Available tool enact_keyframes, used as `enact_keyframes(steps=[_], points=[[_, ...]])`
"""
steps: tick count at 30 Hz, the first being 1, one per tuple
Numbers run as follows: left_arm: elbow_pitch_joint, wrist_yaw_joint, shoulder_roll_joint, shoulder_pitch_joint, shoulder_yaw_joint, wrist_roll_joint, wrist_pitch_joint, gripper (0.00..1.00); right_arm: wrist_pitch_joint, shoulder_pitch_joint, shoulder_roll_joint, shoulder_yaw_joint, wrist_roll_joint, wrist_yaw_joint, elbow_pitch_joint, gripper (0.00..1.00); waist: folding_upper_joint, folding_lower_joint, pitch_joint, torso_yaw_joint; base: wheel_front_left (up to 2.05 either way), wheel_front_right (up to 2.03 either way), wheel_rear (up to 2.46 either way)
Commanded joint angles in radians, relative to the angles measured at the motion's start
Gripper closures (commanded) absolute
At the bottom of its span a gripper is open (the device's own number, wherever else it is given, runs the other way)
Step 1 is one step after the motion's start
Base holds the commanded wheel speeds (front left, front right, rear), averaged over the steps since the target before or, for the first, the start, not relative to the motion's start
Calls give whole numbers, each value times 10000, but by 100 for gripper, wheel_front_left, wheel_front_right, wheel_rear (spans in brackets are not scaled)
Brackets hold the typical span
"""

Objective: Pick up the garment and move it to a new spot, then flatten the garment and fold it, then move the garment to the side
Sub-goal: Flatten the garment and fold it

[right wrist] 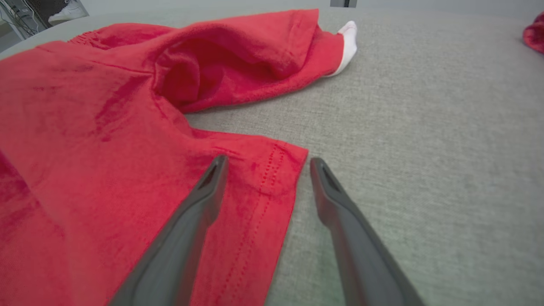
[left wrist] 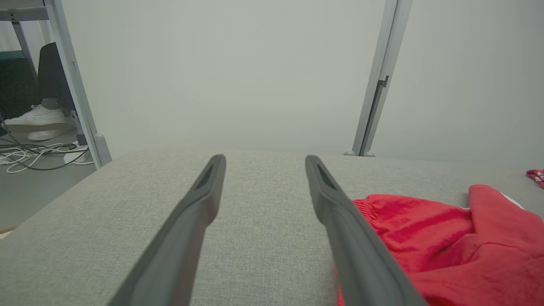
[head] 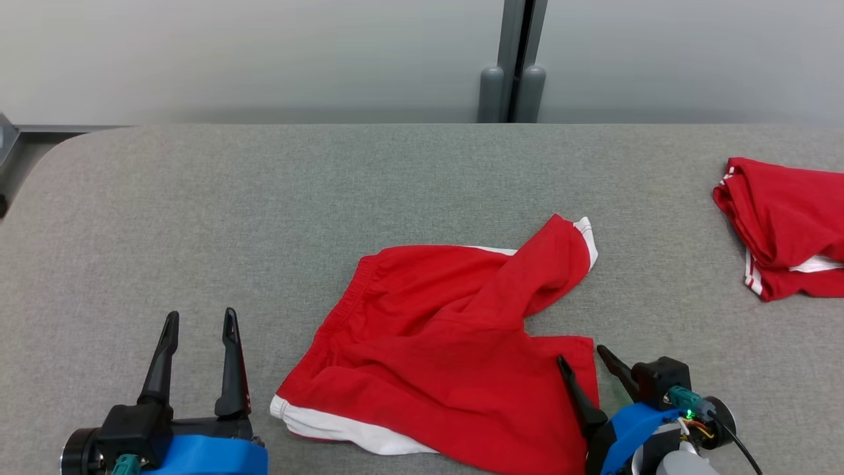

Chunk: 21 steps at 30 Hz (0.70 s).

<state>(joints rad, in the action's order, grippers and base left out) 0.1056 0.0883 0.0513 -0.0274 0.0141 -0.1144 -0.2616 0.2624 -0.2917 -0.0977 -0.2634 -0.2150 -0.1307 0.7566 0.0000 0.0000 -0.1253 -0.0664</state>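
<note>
**1. Garment.** Head view ref.: the garment (head: pixel 448 343), red shorts w/ white trim, is lying on the grey worktop (head: pixel 264 198), just below ctr toward 6 o'clock. It is not lying flat. One leg is being shown folded up toward 1 o'clock, white cuff at its tip. The gathered waistband is facing 10 o'clock. A white band is showing at the 7 o'clock corner.

**2. L end effector.** The L end effector (head: pixel 201 314) is being held at approx. 7 o'clock, fingers spread wide and pointing to 12 o'clock. Nothing is being pinched. It is being kept over bare worktop, just beside the garment's 9 o'clock edge and apart from it.

**3. R end effector.** The R end effector (head: pixel 581 354) is positioned at approx. 5 o'clock, fingers spread, nothing gripped. In the R wrist view the stitched hem corner is being straddled: one finger is over red fabric, the other over bare worktop. Contact w/ the cloth cannot be told.

**4. Surroundings.** A second red garment (head: pixel 784 227), bunched, is lying at 3 o'clock, well apart. An upright post (head: pixel 513 66) is standing at 12 o'clock beyond the worktop. In the L wrist view a foot in a white shoe (left wrist: pixel 36 119) and cables (left wrist: pixel 38 155) are showing on the floor at 9 o'clock.
</note>
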Motion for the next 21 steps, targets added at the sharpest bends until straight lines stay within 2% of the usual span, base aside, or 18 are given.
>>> enact_keyframes(steps=[1,8,9,10,11,21], points=[[-27,-38,-13,161,-39,-74,-44,0,22,-195,-57,-37,-41,-2,110,0,0,0,-70,-70,0,0,0],[-68,-157,-14,230,-210,-137,-44,0,23,-482,-96,-203,-190,-2,387,0,0,0,-274,-247,0,0,0],[-64,-165,-13,243,-228,-148,-44,0,22,-513,-92,-250,-233,-2,445,26,0,0,-296,-260,0,0,0],[-59,-170,-14,258,-249,-159,-44,0,20,-568,-100,-289,-271,-2,482,89,0,0,-319,-269,0,0,0],[-42,-173,-15,273,-273,-163,-44,0,14,-609,-105,-329,-285,-2,505,100,0,0,-339,-279,0,0,0],[49,-101,-14,495,-359,-124,-44,0,13,-1363,-383,-14,-497,-2,144,100,0,0,-586,-330,0,0,0]])
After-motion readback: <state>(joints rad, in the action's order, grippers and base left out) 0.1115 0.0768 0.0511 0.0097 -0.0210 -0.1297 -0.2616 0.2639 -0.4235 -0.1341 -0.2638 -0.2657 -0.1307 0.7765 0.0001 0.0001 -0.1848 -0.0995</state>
